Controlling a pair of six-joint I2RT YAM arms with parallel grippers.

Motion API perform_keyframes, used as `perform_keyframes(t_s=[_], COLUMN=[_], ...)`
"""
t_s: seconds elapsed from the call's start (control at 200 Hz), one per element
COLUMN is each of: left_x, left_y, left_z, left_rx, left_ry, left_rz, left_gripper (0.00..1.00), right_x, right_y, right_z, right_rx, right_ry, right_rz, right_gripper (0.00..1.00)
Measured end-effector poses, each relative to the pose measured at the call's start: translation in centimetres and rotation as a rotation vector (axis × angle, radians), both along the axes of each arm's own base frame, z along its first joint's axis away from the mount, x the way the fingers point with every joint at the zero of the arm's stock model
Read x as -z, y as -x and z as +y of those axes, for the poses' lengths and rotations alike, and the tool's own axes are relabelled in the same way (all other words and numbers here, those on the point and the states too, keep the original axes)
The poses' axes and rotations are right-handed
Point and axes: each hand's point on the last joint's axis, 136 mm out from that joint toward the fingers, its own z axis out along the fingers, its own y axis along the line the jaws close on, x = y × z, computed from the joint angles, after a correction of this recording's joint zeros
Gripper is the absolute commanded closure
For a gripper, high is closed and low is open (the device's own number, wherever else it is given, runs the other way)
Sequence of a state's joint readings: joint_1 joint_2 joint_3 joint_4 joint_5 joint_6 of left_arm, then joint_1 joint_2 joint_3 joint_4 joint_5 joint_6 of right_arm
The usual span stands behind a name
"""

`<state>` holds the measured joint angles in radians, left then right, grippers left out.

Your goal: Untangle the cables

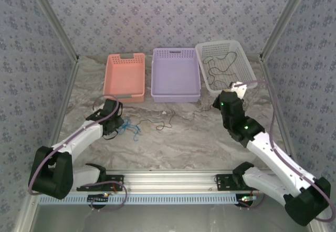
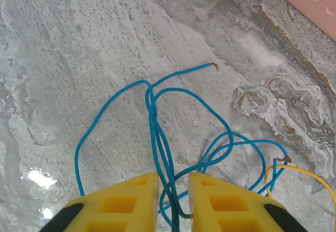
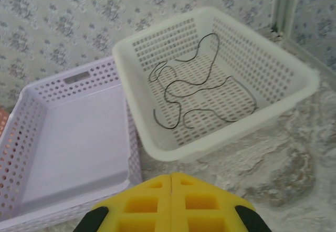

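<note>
Left gripper (image 2: 173, 178) sits low over the marbled table (image 2: 79, 48), its yellow fingers (image 2: 131, 203) slightly parted with strands of the looped blue cable (image 2: 156, 132) running between them; a yellow cable (image 2: 310, 174) lies just beside the loops. Right gripper (image 3: 171, 176) is pressed closed on a thin dark cable, facing the white basket (image 3: 294, 69); a black cable (image 3: 210, 85) lies inside it.

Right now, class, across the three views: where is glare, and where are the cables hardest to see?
Left wrist: a bright glare patch on the table; the blue cable crisp. Right wrist: even light, the black cable in the white basket slightly soft. Top external: diffuse light, the loose cables tiny, hard to separate.
</note>
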<state>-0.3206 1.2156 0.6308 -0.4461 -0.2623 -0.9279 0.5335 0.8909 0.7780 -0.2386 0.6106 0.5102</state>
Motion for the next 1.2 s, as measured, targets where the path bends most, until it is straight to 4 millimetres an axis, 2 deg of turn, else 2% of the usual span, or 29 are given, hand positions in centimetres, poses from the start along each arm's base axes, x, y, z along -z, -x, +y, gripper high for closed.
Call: perform_keyframes(t_s=[0.105, 0.195, 0.255, 0.395, 0.515, 0.58, 0.67, 0.779, 0.859, 1.014, 1.129, 1.199], left_x=[-0.1, -1.2, -2.5, -7.1, -10.0, -10.5, -9.8, -7.6, -6.0, -3.7, -3.0, -3.1], left_y=[0.2, 0.7, 0.9, 1.0, 1.4, 1.4, 1.5, 1.8, 2.2, 0.0, -1.4, -1.7], left_z=[0.1, 0.3, 0.4, 0.2, -0.7, -1.6, -3.6, -8.2, -10.4, -10.7, -10.5, -10.8], left_rx=[0.0, -0.004, -0.005, -0.004, 0.027, 0.058, 0.122, 0.257, 0.32, 0.284, 0.235, 0.235], left_ry=[-0.001, 0.002, 0.004, 0.046, 0.076, 0.095, 0.118, 0.121, 0.091, 0.04, 0.039, 0.05], left_rz=[0.003, -0.015, -0.05, -0.171, -0.224, -0.227, -0.186, -0.101, -0.034, 0.036, 0.044, 0.03], left_gripper=[0.8, 0.67, 0.59, 0.38, 0.36, 0.37, 0.38, 0.33, 0.31, 0.38, 0.55, 0.6], right_x=[-0.5, -1.0, -1.5, -2.4, -2.3, -2.2, -2.2, -2.3, -2.4, -2.6, -2.9, -3.0], right_y=[0.6, 1.0, 1.2, 1.4, 1.6, 1.7, 1.7, 1.8, 1.8, 1.9, 1.9, 2.0], right_z=[-0.6, -0.8, -0.9, -0.9, -0.6, -0.5, -0.5, -0.4, -0.6, -0.8, -0.8, -0.8], right_rx=[-0.007, -0.019, -0.024, -0.045, -0.069, -0.078, -0.086, -0.093, -0.094, -0.094, -0.101, -0.106], right_ry=[0.019, 0.029, 0.033, 0.032, 0.04, 0.044, 0.049, 0.05, 0.046, 0.037, 0.033, 0.032], right_rz=[0.011, 0.011, 0.006, -0.001, 0.014, 0.02, 0.027, 0.031, 0.033, 0.035, 0.032, 0.03], right_gripper=[1.0, 1.0, 1.0, 1.0, 1.0, 1.0, 1.0, 1.0, 1.0, 1.0, 1.0, 1.0])
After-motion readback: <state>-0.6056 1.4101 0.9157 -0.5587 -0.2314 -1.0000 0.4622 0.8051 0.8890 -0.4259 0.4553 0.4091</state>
